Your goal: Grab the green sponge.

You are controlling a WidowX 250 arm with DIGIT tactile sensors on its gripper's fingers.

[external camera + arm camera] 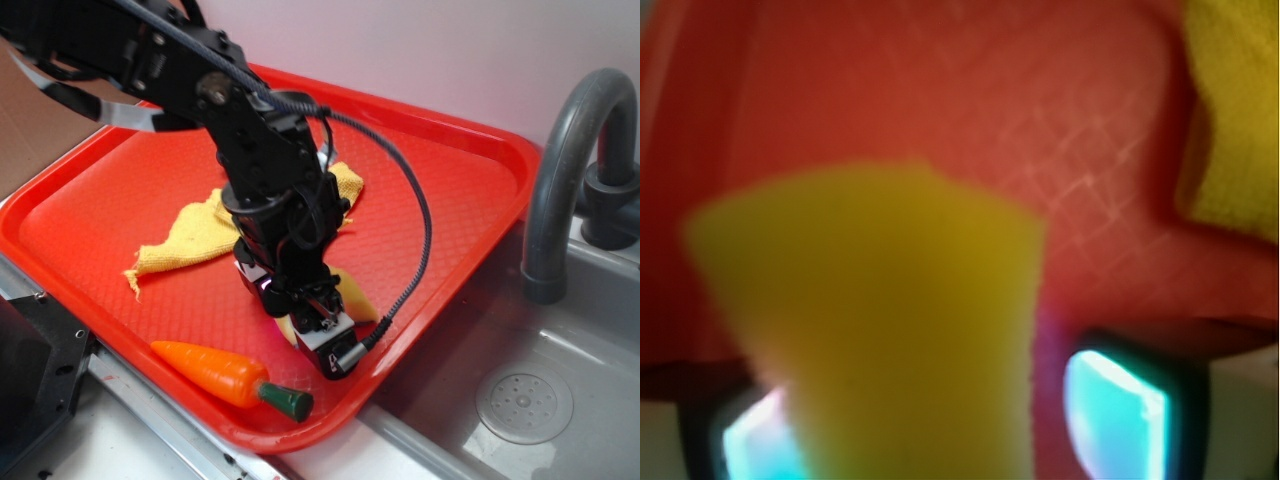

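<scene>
a: where's the green sponge (870,320) sitting?

b: near the front edge of the red tray (480,190), right under the gripper (318,322), with the carrot (215,375) just beside it toward the front corner.

a: which way does it lie from the tool?

b: straight between the fingers (1115,410); its long axis runs away from the wrist camera, wider at the far end.

a: and the jaws?

b: apart, one either side of the foam. whether they already touch it, i cannot tell. the yellow cloth (195,235) lies behind.
</scene>
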